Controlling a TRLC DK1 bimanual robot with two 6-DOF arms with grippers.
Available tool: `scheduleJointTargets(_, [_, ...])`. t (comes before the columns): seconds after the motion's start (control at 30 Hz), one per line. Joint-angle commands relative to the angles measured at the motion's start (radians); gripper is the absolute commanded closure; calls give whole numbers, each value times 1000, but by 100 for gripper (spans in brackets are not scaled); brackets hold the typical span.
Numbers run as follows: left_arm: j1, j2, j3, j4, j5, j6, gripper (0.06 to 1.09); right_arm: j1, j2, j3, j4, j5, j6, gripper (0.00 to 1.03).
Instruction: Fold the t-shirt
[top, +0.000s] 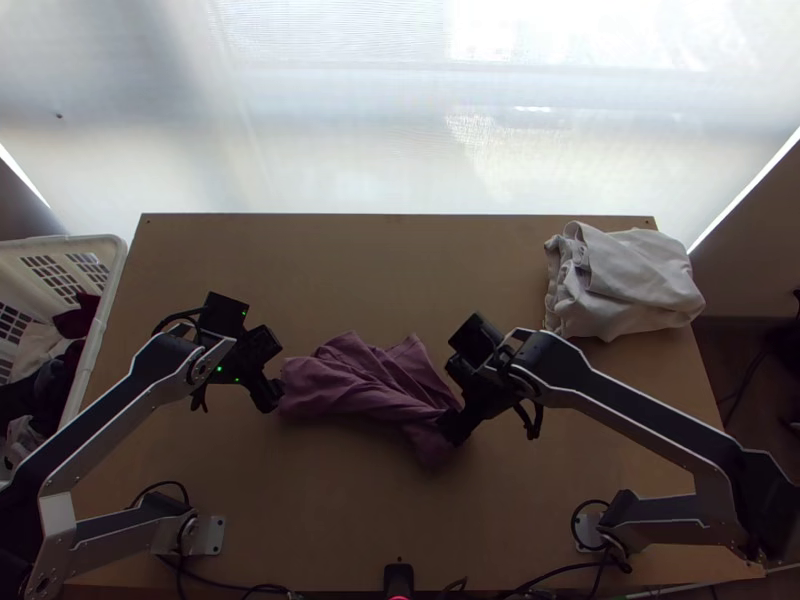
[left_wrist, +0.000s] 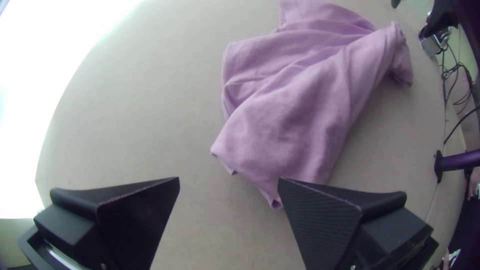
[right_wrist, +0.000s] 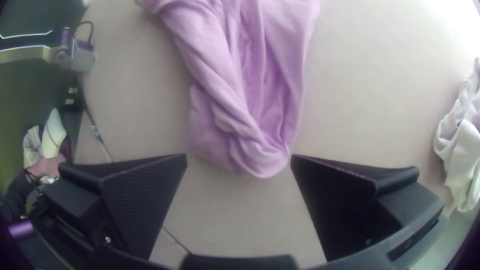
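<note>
At the left edge of the top view stands a white plastic basket (top: 117, 262), its wall pierced with rows of small slots; in it lie a dark red cloth (top: 78, 319), a cream cloth (top: 38, 348) and a heap of dark cloth (top: 58, 385), loosely jumbled. The t-shirt (top: 365, 380), a dusky mauve, lies on the wooden table (top: 350, 510) around the middle of the frame, slanting down a little to the right; it is bunched, with long creases running along it, a stitched edge showing in the left wrist view and its lower-right end rumpled and rounded. The left gripper (top: 268, 398), left of centre, is at the shirt's left end, its fingers wide apart; the right gripper (top: 452, 430), just right of centre, is at the rumpled end, its fingers likewise parted.
</note>
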Motion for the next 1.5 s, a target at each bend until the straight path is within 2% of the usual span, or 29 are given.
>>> scheduleJointTargets(0.0, [-1,18,-10,36,-3,-25,14,23,53,-13,8,-44,3,7])
scheduleJointTargets(0.07, [-8,32,-10,48,-3,-29,17,21,56,-25,8,-49,3,7])
scheduleJointTargets(0.13, [-13,41,-10,63,-3,-41,21,21,59,-33,19,-57,1,12])
scheduleJointTargets(0.2, [-22,58,-10,77,-3,-52,33,20,60,-59,60,-57,1,16])
scheduleJointTargets(0.3, [-36,78,-12,92,16,-63,49,3,85,-103,109,-57,-9,16])
scheduleJointTargets(0.4, [-42,87,-7,97,16,-80,52,-13,95,-131,146,-55,-9,18])
scheduleJointTargets(0.5, [-45,82,-10,97,28,-98,78,-16,94,-155,209,-55,-9,40])
scheduleJointTargets(0.57, [-45,76,-17,97,33,-101,94,-20,94,-160,233,-55,-9,51])
scheduleJointTargets(0.67, [-42,73,-18,94,31,-106,105,-22,82,-160,252,-55,-20,73])
scheduleJointTargets(0.73, [-37,61,-17,85,31,-103,105,-22,60,-155,256,-55,-32,88])
scheduleJointTargets(0.83, [-2,32,14,37,33,-117,105,-23,8,-142,249,-55,-45,99])
scheduleJointTargets(0.9, [36,7,75,-29,49,-149,105,-28,-41,-126,217,-55,-54,99])
scheduleJointTargets(1.07, [140,-48,235,-210,171,-203,105,-45,-153,-68,62,-57,-69,100])
scheduleJointTargets(1.3, [157,-163,299,-349,171,-199,105,-20,-287,12,-112,-60,-78,100])
scheduleJointTargets(1.47, [188,-246,382,-480,204,-212,105,17,-348,81,-208,-101,-69,100])
